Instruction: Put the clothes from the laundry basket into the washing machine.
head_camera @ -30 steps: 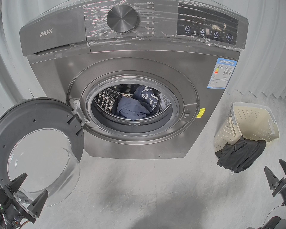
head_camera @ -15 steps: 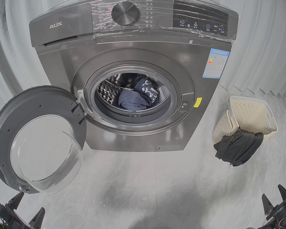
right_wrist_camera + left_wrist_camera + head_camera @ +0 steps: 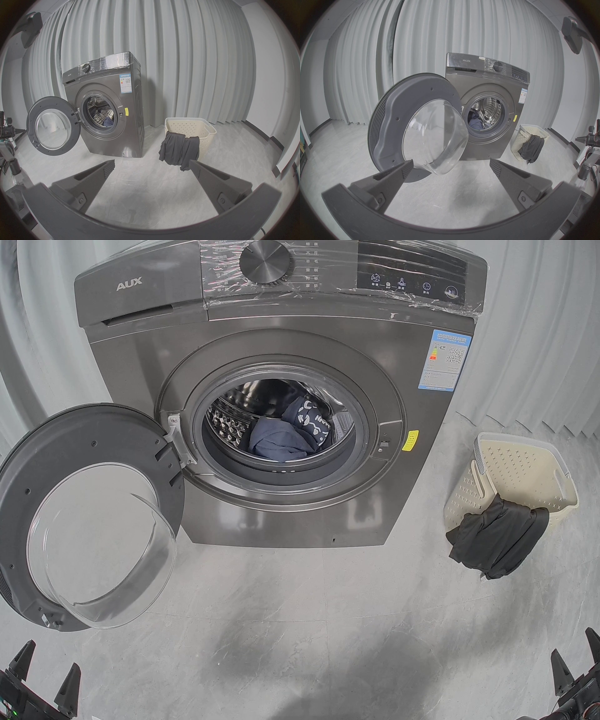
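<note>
Two grippers hang low over the grey floor (image 3: 312, 615), well back from the work, each holding nothing. Left gripper (image 3: 50, 659): black wedge-shaped fingers spread apart.

Door (image 3: 94, 440): swung fully open to the machine's left on its hinge, so the opening is unobstructed. It is a grey plastic ring around a clear, bulging glass bowl.

Washing machine (image 3: 262, 334): brushed grey metal cabinet, control panel wrapped in clear film. Drum (image 3: 228, 424): perforated shiny steel. It already holds a soft blue garment (image 3: 278, 441) with a dark patterned garment (image 3: 310, 421) touching it, heaped toward the front.

Laundry basket (image 3: 525, 465): cream plastic with perforated walls, standing on the floor near the machine's right side. One black garment (image 3: 500, 537), thin and limp, is draped over the basket's front rim, partly hanging outside toward the floor. It appears to be the remaining item to load, and the drape leaves loose folds exposed for pinching.

Right gripper (image 3: 573, 643): fingers likewise spread. It is nearer the basket, so it is probably the one to fetch.
</note>
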